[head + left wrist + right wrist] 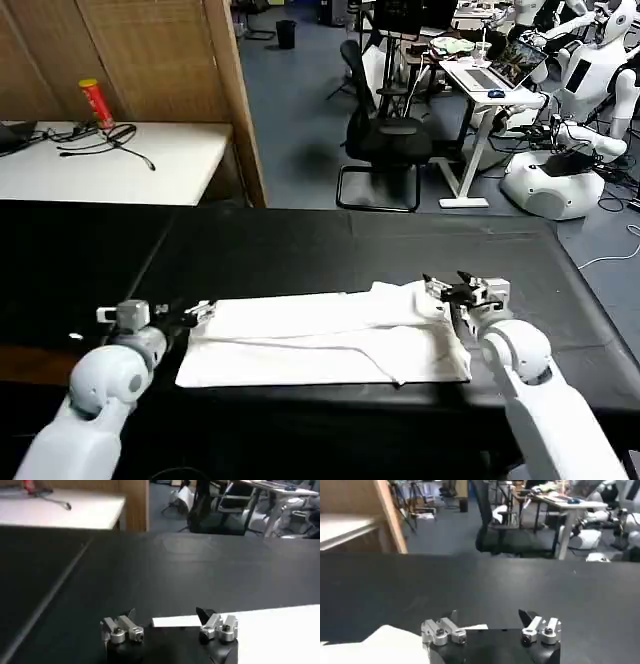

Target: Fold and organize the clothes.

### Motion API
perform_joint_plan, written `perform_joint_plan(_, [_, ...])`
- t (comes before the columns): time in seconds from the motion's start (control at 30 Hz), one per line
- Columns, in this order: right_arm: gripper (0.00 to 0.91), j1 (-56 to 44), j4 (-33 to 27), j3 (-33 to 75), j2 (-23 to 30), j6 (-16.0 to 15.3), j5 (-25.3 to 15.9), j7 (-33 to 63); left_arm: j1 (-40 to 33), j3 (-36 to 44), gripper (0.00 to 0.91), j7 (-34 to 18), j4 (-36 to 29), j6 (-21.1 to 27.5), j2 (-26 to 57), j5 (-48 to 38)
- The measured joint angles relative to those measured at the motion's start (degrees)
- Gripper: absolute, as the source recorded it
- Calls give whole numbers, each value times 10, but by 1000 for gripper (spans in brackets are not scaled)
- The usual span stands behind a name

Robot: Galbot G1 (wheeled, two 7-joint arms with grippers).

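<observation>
Head view: T-shirt (330, 340) (folded) between left gripper (200, 312), right gripper (447, 291).

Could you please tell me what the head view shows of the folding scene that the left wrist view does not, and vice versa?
Head view alone: the whole folded white T-shirt, with the left end effector at one end and the right end effector at the other. Left wrist view alone: a close look at the left end effector's open fingers straddling the shirt's edge. Both: the black table and the white desk behind.
</observation>
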Motion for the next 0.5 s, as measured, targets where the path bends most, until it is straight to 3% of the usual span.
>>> perform_joint_plan(0.03, [731,3,-6,0,5,1,0,0,-4,0,878,0,8,0,-3,-6])
perform_joint_plan(0.07, [575,5,-11,-1,9,2,0,0,-6,0,878,0,14,0,-4,-10])
perform_joint_plan(0.1, [556,7,-17,-1,13,2,0,0,-7,0,868,1,19,0,-5,-12])
perform_joint_plan(0.17, [439,10,-26,-2,22,2,0,-1,-9,0,683,2,27,0,-6,-15])
perform_joint_plan(0.23, [341,14,-35,-2,30,3,-1,0,-11,0,595,2,34,0,-7,-17])
perform_joint_plan(0.27, [205,15,-38,-1,33,2,-2,0,-12,0,468,2,37,0,-8,-17])
perform_joint_plan(0.3, [156,15,-41,-1,37,2,-3,0,-13,0,293,2,40,0,-9,-17])
perform_joint_plan(0.4, [39,14,-43,-1,45,2,-7,0,-14,0,49,2,47,-1,-12,-19])
perform_joint_plan(0.43, [20,12,-42,-1,47,3,-9,0,-14,0,0,2,47,-2,-13,-23])
perform_joint_plan(0.5, [0,9,-40,0,49,4,-14,0,-14,0,0,3,48,-2,-14,-26])
